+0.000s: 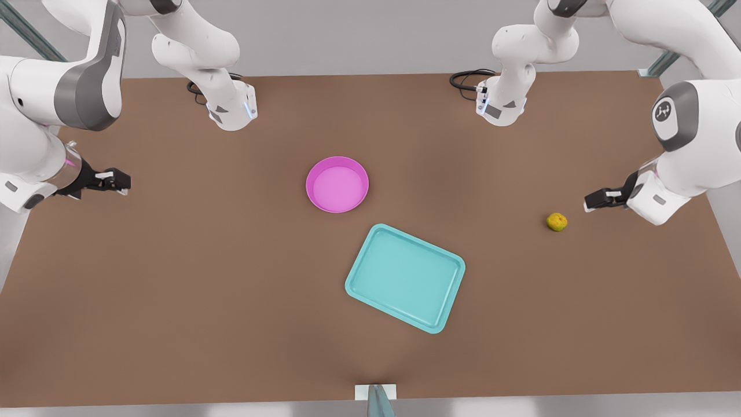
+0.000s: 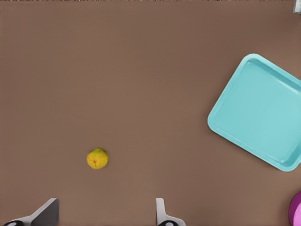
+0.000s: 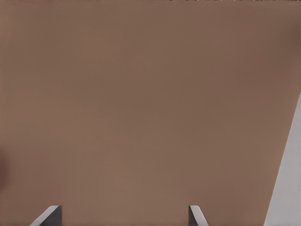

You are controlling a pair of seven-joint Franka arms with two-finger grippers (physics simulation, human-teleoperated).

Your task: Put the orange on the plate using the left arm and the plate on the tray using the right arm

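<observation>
orange (image 2: 97,158) near open left hand (image 2: 106,212)

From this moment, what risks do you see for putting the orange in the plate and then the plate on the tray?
1. The orange is small and round, lying free on the table near the open left gripper; an off-centre grasp may roll it away.
2. The plate is far from the orange, so a long carry could drop it.
3. The open right gripper must pinch the plate's rim; the tray lies rotated, so the plate could land on its raised rim.
</observation>
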